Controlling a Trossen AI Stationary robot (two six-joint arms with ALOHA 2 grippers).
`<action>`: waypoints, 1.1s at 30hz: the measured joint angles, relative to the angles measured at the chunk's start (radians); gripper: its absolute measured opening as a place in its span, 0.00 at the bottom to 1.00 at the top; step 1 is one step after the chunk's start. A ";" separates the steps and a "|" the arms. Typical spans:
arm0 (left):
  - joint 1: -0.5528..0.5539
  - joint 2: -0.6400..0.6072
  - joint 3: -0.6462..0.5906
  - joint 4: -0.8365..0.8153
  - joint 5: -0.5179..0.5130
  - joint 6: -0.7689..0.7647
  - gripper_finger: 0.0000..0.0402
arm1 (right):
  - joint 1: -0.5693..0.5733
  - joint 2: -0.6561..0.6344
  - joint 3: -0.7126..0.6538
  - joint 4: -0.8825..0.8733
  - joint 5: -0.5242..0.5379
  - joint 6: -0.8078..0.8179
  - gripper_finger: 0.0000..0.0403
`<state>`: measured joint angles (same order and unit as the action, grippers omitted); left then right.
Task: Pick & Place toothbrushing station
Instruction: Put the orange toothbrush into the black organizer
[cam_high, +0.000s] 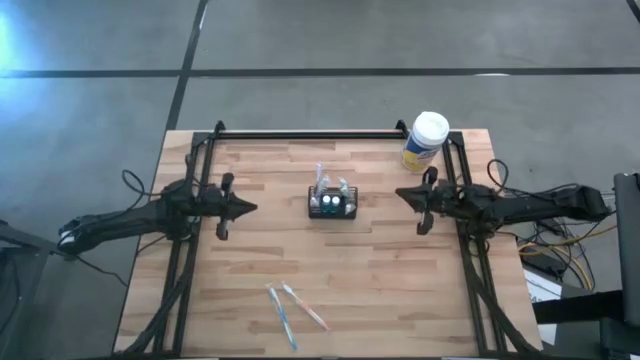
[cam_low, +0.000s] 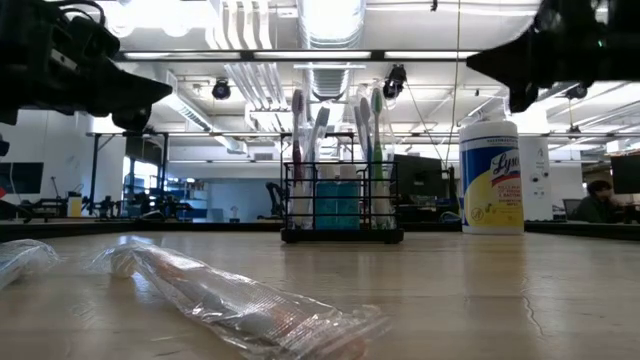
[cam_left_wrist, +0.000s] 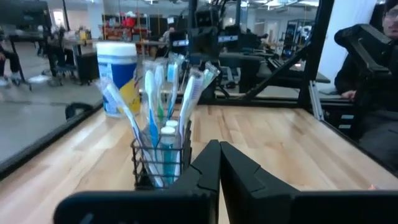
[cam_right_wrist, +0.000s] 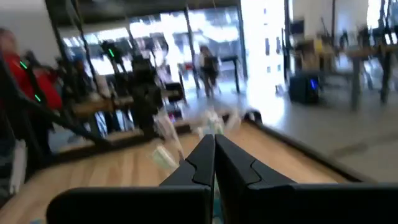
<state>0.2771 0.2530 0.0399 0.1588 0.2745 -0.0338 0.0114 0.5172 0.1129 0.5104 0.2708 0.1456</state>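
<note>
The toothbrushing station (cam_high: 331, 204) is a small black wire-mesh holder standing on its base at the table's middle, with several toothbrushes and white-capped teal tubes upright in it; it also shows in the low view (cam_low: 340, 205) and the left wrist view (cam_left_wrist: 160, 158). My left gripper (cam_high: 252, 208) is shut and empty, to the holder's left, above the table. My right gripper (cam_high: 400, 193) is shut and empty, to the holder's right. Two wrapped toothbrushes (cam_high: 293, 308) lie flat near the table's near edge.
A white-lidded canister with a yellow label (cam_high: 425, 141) stands at the table's far right corner. A black frame rail (cam_high: 300, 134) runs along the far edge and down both sides. A wrapped toothbrush (cam_low: 240, 305) lies close in the low view. People sit beyond the table.
</note>
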 joint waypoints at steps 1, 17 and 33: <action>0.000 -0.003 -0.002 -0.003 -0.001 -0.015 0.02 | 0.024 0.028 0.041 -0.050 0.031 0.009 0.02; 0.000 -0.020 -0.003 -0.001 -0.002 -0.140 0.03 | 0.334 0.811 0.782 -0.561 0.226 0.267 0.02; 0.000 -0.020 -0.002 -0.003 -0.001 -0.249 0.03 | 0.362 1.597 1.667 -1.083 0.076 0.497 0.22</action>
<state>0.2773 0.2329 0.0376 0.1558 0.2732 -0.2824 0.3738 2.1145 1.7798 -0.5723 0.3464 0.6430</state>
